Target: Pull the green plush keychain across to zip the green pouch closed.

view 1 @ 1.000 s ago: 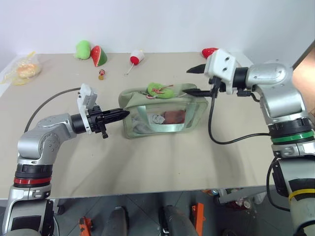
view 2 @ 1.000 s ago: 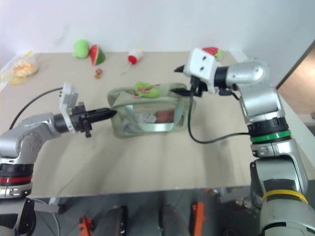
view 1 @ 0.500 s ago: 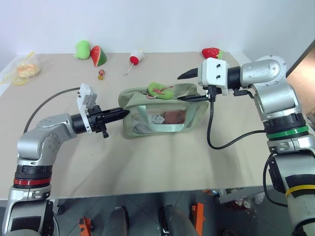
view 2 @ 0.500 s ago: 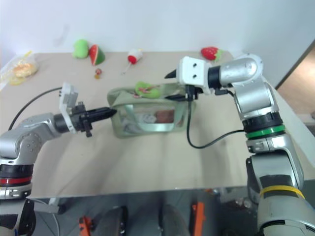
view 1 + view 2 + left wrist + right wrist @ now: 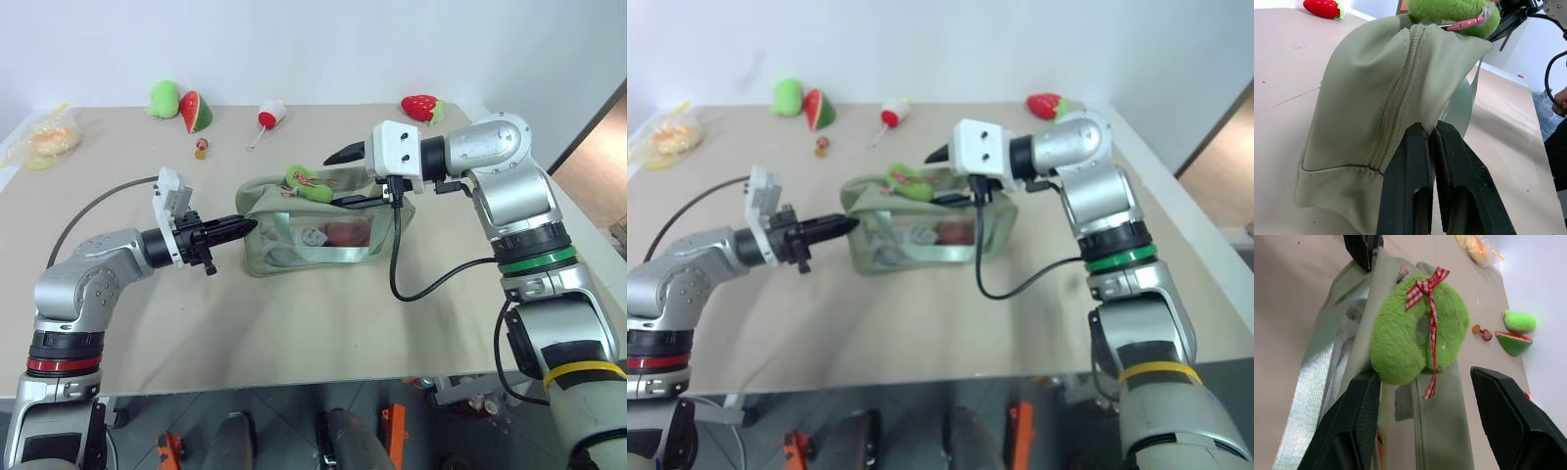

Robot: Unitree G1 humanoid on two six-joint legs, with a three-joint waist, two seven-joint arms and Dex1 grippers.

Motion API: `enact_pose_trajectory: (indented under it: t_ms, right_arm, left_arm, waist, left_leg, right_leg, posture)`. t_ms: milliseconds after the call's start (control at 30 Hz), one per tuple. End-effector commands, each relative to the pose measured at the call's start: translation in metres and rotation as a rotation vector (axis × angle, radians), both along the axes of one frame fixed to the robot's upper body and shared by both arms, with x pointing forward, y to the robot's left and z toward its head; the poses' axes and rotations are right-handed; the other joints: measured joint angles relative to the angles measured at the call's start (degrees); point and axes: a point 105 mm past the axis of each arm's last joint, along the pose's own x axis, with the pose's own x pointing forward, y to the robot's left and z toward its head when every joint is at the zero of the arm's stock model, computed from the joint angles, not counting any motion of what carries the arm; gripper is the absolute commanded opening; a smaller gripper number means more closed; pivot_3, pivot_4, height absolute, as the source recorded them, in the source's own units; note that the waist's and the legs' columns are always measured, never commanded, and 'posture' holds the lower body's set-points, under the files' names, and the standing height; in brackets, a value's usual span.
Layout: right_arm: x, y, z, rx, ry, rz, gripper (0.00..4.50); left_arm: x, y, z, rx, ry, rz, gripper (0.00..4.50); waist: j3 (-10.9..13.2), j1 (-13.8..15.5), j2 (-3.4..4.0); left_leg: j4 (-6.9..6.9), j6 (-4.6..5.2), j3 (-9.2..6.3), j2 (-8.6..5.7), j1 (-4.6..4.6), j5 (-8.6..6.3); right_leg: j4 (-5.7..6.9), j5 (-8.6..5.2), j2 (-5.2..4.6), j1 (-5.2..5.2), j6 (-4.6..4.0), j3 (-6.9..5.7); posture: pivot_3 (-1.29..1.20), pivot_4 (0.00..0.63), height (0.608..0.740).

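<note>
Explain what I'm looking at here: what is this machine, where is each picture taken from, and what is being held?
This is a humanoid robot with two arms, each ending in a two-fingered black gripper. Two pictures come from its head, looking down on a beige table; two come from cameras on its wrists. The left gripper is shut on the end of a boxy sage-green fabric pouch, steadying it. The right gripper has its fingers open on either side of a small bright green plush ring keychain tied with a red checked ribbon, lying on the pouch's top. Toy fruits lie near the far edge, including a strawberry.
</note>
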Motion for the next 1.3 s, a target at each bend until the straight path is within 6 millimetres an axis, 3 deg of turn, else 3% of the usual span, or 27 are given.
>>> enact_pose_trajectory:
  t_ms: [33,167,200,567,867,1300]
  right_arm:
    - [-0.005,0.005,0.012,0.007,-0.034,0.037,1.50]
    - [-0.002,0.003,0.009,0.009,-0.028,0.030,0.15]
    - [-0.001,0.003,0.008,0.008,-0.028,0.025,0.07]
    - [0.012,-0.005,0.010,0.020,-0.069,-0.050,0.07]
    - [0.027,-0.058,0.048,0.041,-0.173,-0.238,0.07]
    - [0.025,-0.105,0.054,0.002,-0.220,-0.377,0.07]
  left_arm:
    - [-0.005,0.002,0.010,-0.013,-0.048,0.003,0.00]
    - [-0.004,0.003,0.010,-0.015,-0.046,0.009,0.00]
    - [-0.004,0.003,0.011,-0.015,-0.046,0.010,0.00]
    - [-0.003,0.002,0.011,-0.023,-0.043,0.010,0.00]
    - [-0.001,0.000,0.009,-0.031,-0.037,0.003,0.00]
    - [0.003,-0.005,0.009,-0.040,-0.035,-0.020,0.00]
  waist:
    - [0.0,0.0,0.00]
    - [0.0,0.0,0.00]
    - [0.0,0.0,0.00]
    - [0.0,0.0,0.00]
    - [0.0,0.1,0.00]
    - [0.0,0.1,0.01]
  left_leg:
    - [0.00,0.00,0.00,0.00,0.00,0.00]
    - [-0.01,0.00,0.00,0.00,0.00,0.00]
    - [-0.01,0.00,0.00,0.00,0.00,0.00]
    - [-0.03,0.00,0.00,0.00,0.00,0.00]
    - [-0.05,0.00,0.00,-0.01,-0.01,0.00]
    - [-0.04,0.00,0.03,-0.03,0.00,0.00]
  right_leg:
    - [0.00,0.00,0.00,0.00,0.00,0.00]
    - [0.00,0.00,0.00,0.00,0.00,0.00]
    - [0.00,0.00,0.00,0.00,0.00,0.00]
    - [0.00,0.00,0.00,0.00,0.00,-0.01]
    - [-0.01,-0.03,-0.02,-0.01,-0.01,-0.01]
    - [-0.01,-0.11,-0.05,0.00,-0.14,0.03]
  posture:
    - [0.00,0.150,0.740]
    - [0.00,0.150,0.740]
    - [0.00,0.150,0.740]
    - [0.00,0.150,0.740]
    - [0.00,0.150,0.740]
    - [0.00,0.150,0.740]
